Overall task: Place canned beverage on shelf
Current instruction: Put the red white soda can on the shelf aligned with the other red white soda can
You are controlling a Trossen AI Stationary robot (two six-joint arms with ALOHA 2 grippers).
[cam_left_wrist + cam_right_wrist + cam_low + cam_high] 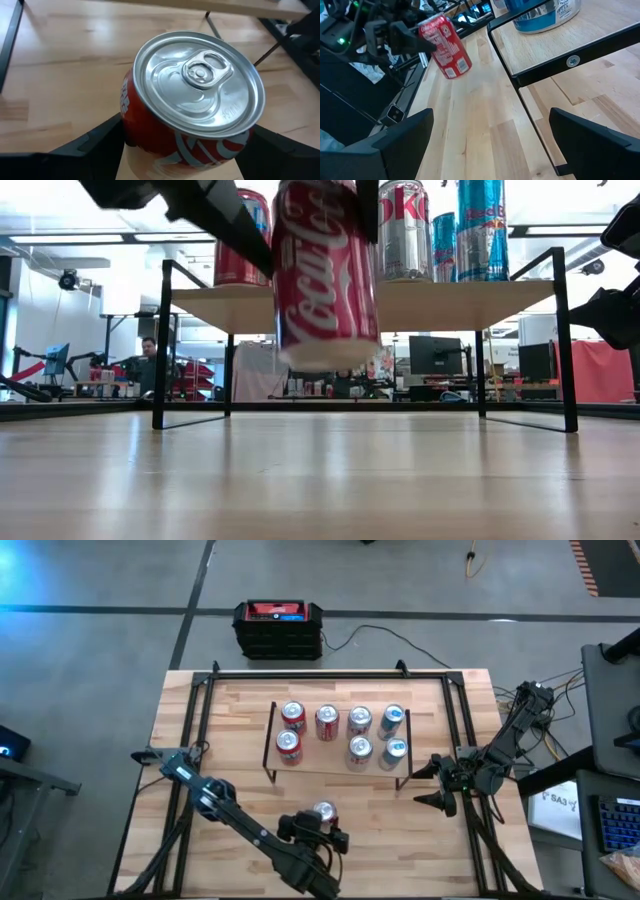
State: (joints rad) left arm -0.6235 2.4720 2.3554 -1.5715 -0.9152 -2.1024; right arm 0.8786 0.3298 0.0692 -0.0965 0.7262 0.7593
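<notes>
Grey floor [90, 650] w/ dark seam lines is surrounding the desk [180, 710]. Black-red box [278, 628] sitting at 12 o'clock. Ceiling strip lights [70, 238] are glowing; person [148, 360] sitting among monitors [435, 355] beyond.

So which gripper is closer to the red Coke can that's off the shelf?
The left. The left gripper grips the red Coke can, lifted off the table in front of the shelf. The right gripper waits open by the shelf's right end, well away.
</notes>
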